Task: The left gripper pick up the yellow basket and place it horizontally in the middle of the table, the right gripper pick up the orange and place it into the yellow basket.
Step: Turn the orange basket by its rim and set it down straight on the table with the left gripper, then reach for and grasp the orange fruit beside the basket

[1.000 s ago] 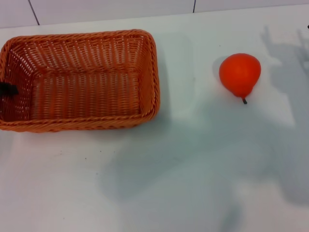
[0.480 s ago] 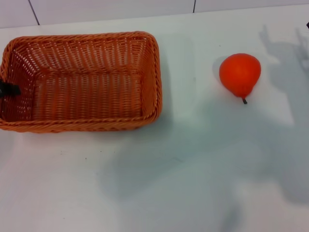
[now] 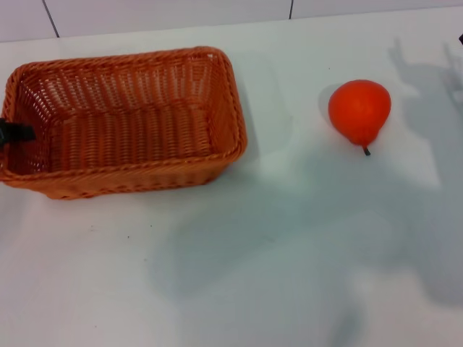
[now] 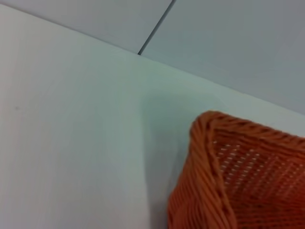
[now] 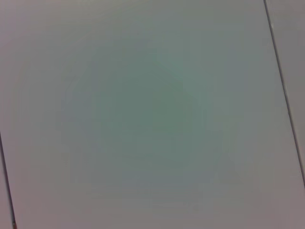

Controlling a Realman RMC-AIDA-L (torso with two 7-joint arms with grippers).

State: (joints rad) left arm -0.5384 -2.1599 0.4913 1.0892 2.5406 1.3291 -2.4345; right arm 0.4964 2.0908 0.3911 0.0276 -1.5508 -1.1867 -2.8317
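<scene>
Since only a dark fingertip shows at the basket's left end wall, the lines below lean on the head view.

Left gripper: the left gripper (image 3: 13, 133) shows as a slim dark tip lying over the rim of the short left wall of the yellow basket (image 3: 123, 119); it looks clamped on that rim, though the second finger is hidden, so I cannot tell for sure.

Basket position: on the left half of the table (image 3: 275, 246), long side running across the view, sitting level with its near wall in view of the camera.

Basket handling: open wicker weave, judged light and fairly stiff, with some flex in the walls. The braided rim (image 4: 209, 148) is thick and ridged, a fair place for thin fingers to bite without slipping. Held at one end only, the basket will likely sag and swing, so a slow carry and a level set-down suit it.

Orange: the orange (image 3: 359, 110) lies on the table well apart from the basket, to its right, stem (image 3: 366, 150) pointing toward the robot.

Orange handling: glossy and rounded, judged slippery and prone to roll; grip across the widest part of the body, not the tapered stem end.

Right gripper: not in view; its wrist camera shows only plain surface.

Task stage: basket placement under way; orange untouched.
</scene>
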